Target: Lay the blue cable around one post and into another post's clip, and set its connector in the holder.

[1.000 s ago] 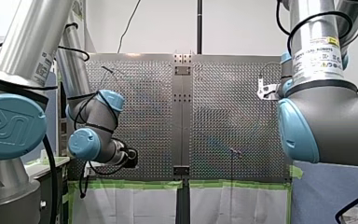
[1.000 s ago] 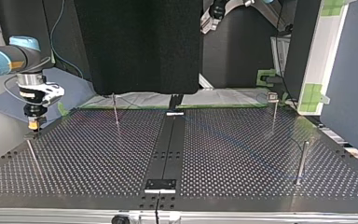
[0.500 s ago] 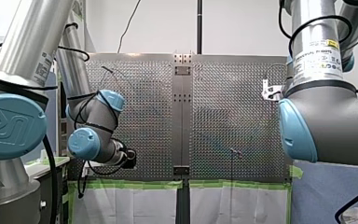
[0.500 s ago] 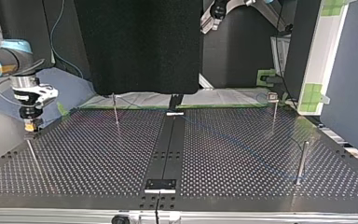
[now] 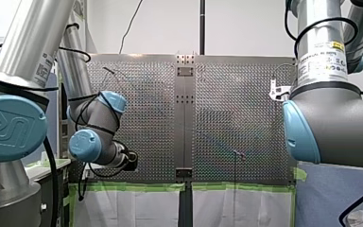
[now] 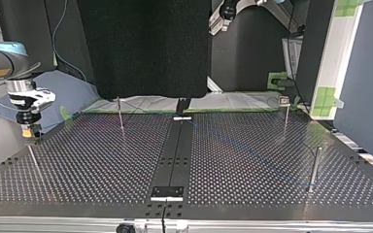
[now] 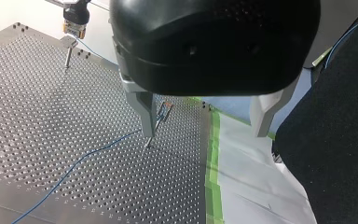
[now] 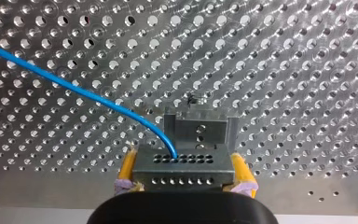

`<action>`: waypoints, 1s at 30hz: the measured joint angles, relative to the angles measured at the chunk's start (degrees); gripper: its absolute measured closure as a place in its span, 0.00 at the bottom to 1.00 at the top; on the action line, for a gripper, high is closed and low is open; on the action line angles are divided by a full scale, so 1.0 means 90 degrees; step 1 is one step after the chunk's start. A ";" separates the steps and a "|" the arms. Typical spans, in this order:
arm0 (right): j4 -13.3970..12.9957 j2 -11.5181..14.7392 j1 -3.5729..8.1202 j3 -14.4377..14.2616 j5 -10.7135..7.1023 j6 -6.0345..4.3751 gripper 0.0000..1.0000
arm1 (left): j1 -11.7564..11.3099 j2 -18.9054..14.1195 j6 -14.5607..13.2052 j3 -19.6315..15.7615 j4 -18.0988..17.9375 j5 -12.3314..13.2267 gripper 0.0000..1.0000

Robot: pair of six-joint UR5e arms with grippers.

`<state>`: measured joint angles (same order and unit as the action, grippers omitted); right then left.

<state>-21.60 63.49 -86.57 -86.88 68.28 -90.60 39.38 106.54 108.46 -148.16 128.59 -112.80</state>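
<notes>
My right end effector (image 8: pixel 184 173) grips the metal connector (image 8: pixel 182 161) between yellow pads, right by the holder (image 8: pixel 200 128) near the edge of the table (image 8: pixel 284 70). The blue cable (image 8: pixel 74 88) trails from the connector across the table. My left end effector (image 7: pixel 205 116) hangs open back off the table.

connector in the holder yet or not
Out: the connector is clamped between my right gripper's yellow pads, with the holder just ahead of it.
</notes>
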 joint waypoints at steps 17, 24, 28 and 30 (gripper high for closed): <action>0.0070 -0.0318 -0.0013 0.0395 -0.0398 -0.0041 1.00 | 0.0000 -0.0001 0.0008 0.0000 0.0000 -0.0084 0.00; -0.0001 -0.0319 0.0011 0.0406 -0.0491 -0.0052 1.00 | 0.0000 -0.0002 0.0008 0.0000 0.0009 -0.0107 0.00; -0.0094 -0.0319 0.0020 0.0409 -0.0532 -0.0099 1.00 | -0.0002 0.0000 0.0004 0.0000 0.0010 -0.0123 0.00; -0.0147 -0.0319 0.0020 0.0409 -0.0539 -0.0135 1.00 | -0.0001 0.0000 0.0004 0.0000 0.0010 -0.0125 0.00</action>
<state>-22.92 60.62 -86.38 -83.20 63.42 -91.81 39.37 106.54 108.49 -148.16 128.68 -113.92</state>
